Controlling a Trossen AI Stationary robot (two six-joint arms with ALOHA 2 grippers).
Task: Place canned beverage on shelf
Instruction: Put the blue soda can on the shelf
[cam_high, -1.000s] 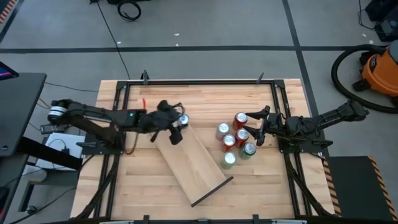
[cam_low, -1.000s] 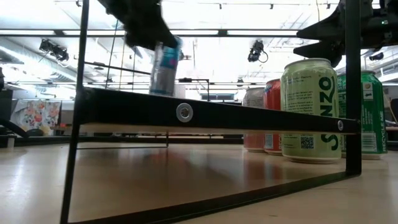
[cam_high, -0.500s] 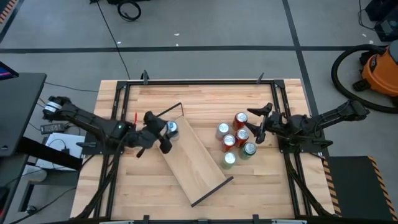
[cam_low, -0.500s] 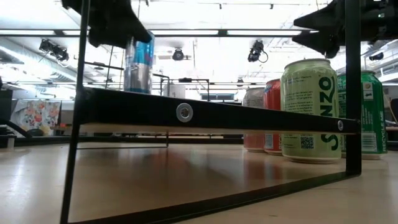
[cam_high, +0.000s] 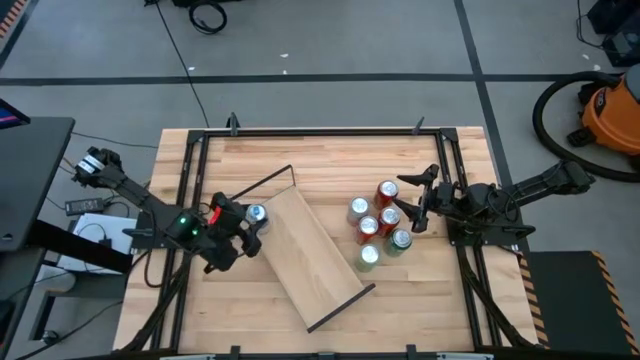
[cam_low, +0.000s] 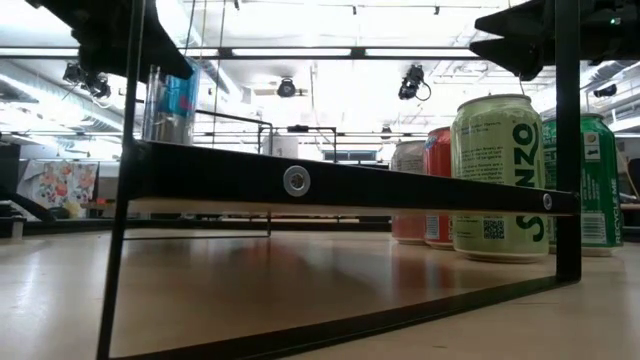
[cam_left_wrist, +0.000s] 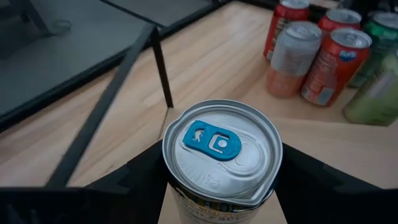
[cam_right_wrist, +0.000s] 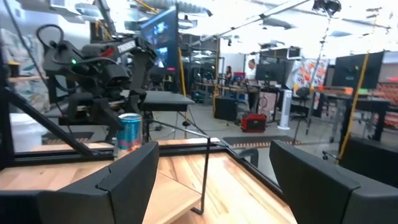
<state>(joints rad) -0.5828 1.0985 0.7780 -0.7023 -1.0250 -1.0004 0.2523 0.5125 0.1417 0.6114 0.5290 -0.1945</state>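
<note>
- Left gripper (cam_high: 243, 228) jaws clamp blue-tab can (cam_high: 256, 214) at shelf (cam_high: 312, 255) far-left corner; risk: released on edge, it tips.
- Right gripper (cam_high: 412, 203), jaws open, empty, hovers by can cluster (cam_high: 378, 227); could bump them.

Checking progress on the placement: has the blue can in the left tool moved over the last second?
Yes. In the high view the blue can, held by the left tool, shifted left and toward the table's near edge, relative to the shelf.
</note>
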